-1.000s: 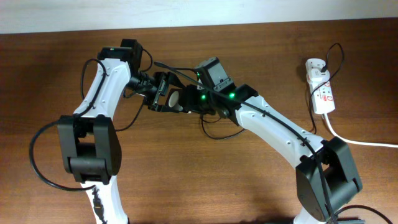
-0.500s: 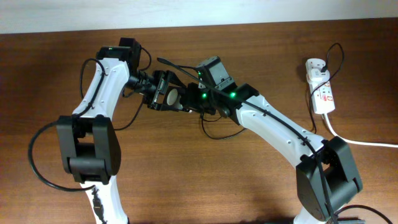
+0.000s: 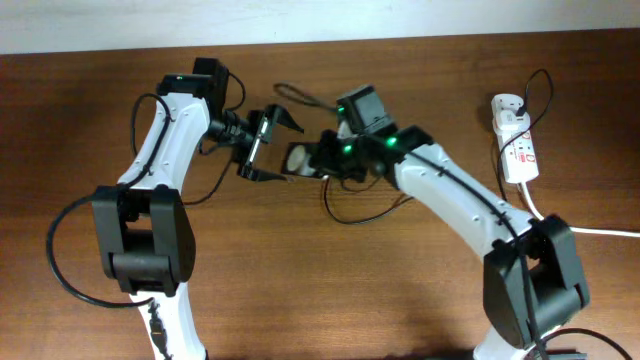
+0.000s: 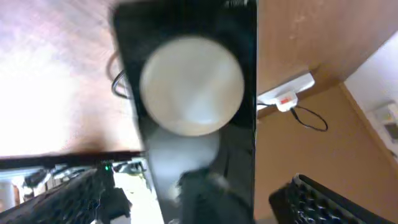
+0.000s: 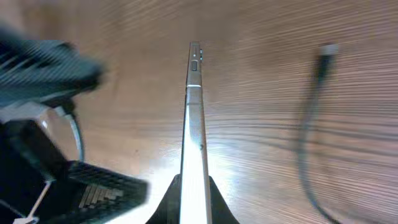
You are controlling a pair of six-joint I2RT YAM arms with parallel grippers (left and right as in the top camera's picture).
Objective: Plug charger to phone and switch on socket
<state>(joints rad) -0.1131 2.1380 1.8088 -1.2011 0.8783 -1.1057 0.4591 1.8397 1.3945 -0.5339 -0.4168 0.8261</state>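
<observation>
The black phone (image 3: 298, 158) is held on edge above the table by my right gripper (image 3: 308, 161). In the right wrist view the jaws (image 5: 194, 193) are shut on its thin side (image 5: 194, 112). My left gripper (image 3: 272, 148) is open, its fingers spread just left of the phone. The left wrist view shows the glossy screen (image 4: 193, 87) with a white round disc on it. The thin black charger cable (image 3: 350, 215) loops on the table under my right arm. Its plug tip (image 5: 325, 50) lies loose on the wood. The white socket (image 3: 518, 150) lies at the far right and shows in the left wrist view (image 4: 286, 96).
A thick white cord (image 3: 580, 228) runs from the socket off the right edge. A white adapter (image 3: 508, 108) sits in the socket's far end. The wall edge runs along the back of the wooden table (image 3: 330, 290).
My left gripper has opened wide and let go of the phone. My right arm has shifted right with the phone in it.
</observation>
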